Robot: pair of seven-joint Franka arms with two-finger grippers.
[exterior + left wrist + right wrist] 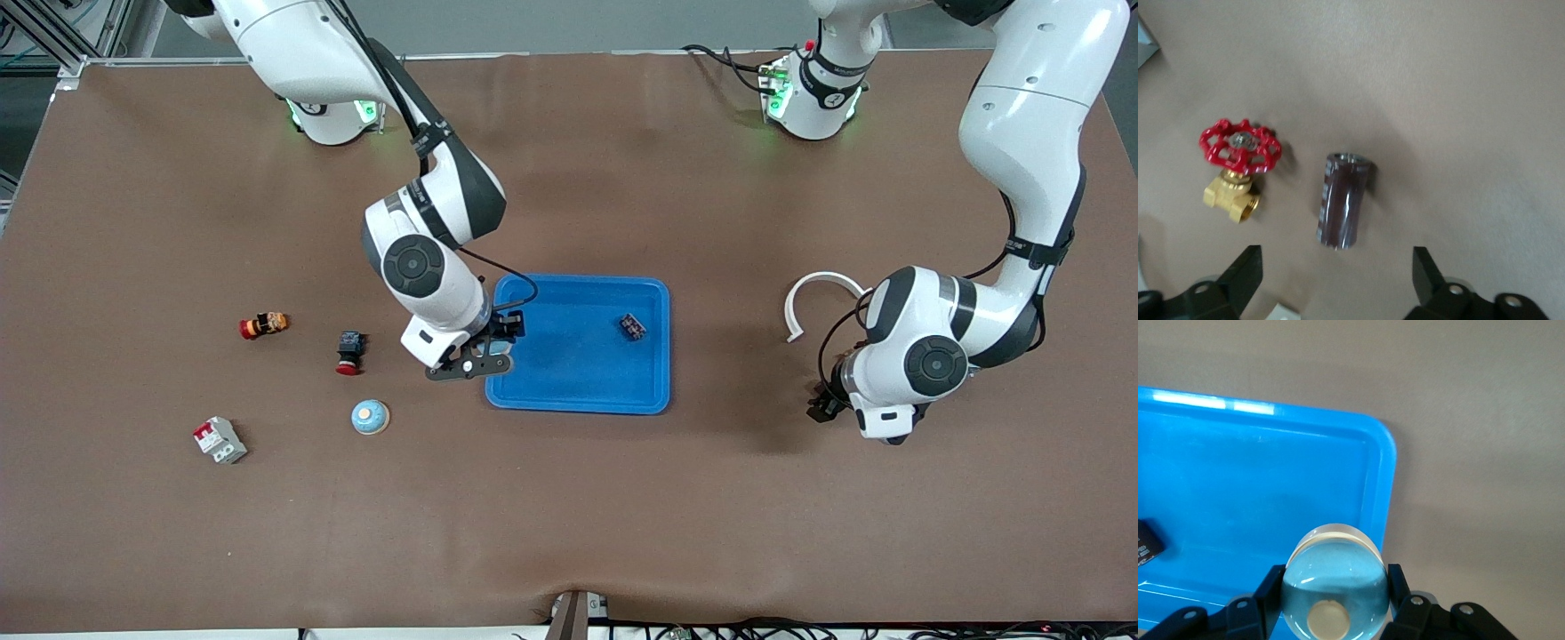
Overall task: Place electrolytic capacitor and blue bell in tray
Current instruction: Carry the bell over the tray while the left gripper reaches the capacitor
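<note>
Rt gripper (1331, 603) clamped on blue bell (1335, 577), pale dome, over tray (578, 391) edge toward right arm's end. Lt gripper (1338, 277) spread apart above dark brown capacitor (1343, 200), lying on table beside red-handled brass valve (1238, 167).

Robot lab: two bench-mounted arms (444, 267), brown table (569, 516).

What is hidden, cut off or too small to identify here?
- Front view: the left arm hides the capacitor and the red-handled valve below the open left gripper.
- Front view: the right gripper, over the tray rim, hides the blue bell it holds.
- Small dark part in the tray: too small in front view, cut by the right wrist view's edge.
</note>
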